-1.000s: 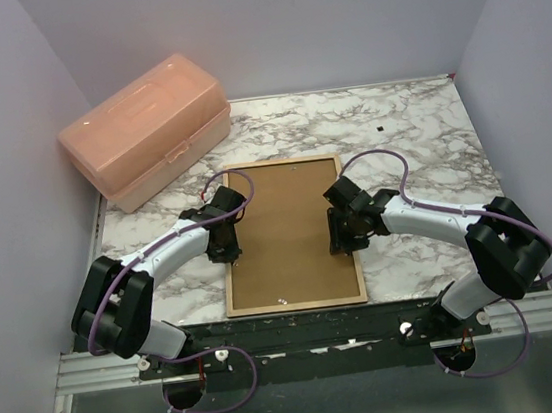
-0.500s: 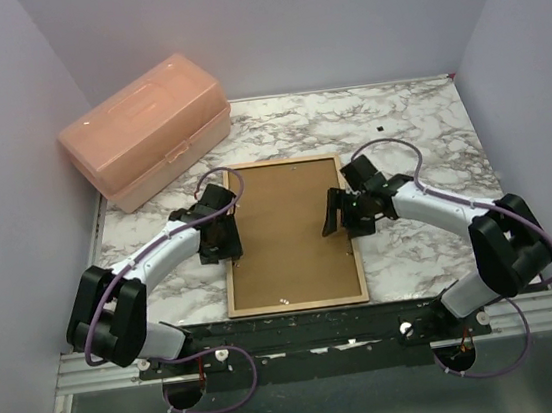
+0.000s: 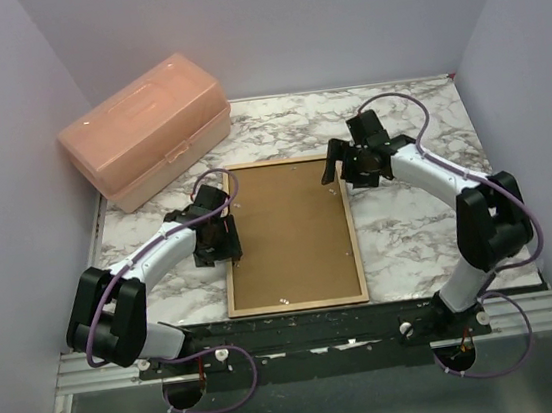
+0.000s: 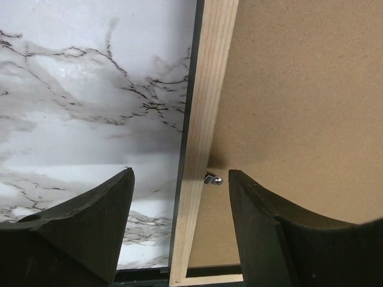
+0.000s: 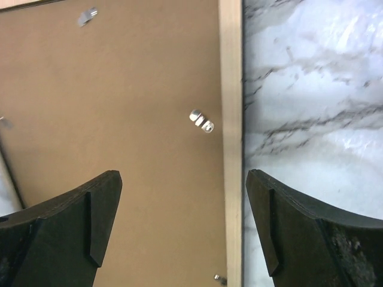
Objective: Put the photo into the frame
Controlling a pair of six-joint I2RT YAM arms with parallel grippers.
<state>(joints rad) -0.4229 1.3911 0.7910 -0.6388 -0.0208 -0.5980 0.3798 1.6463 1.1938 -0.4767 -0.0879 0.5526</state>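
Your left hand [image 3: 222, 241] and right hand [image 3: 337, 171] stood open and empty above the frame [image 3: 297, 307]; it looked stiff, light, best pinched by its thin side rails.

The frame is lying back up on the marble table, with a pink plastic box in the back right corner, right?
Not quite: the pink plastic box sits in the back left corner, as the top view shows. The frame does lie back up on the marble table.
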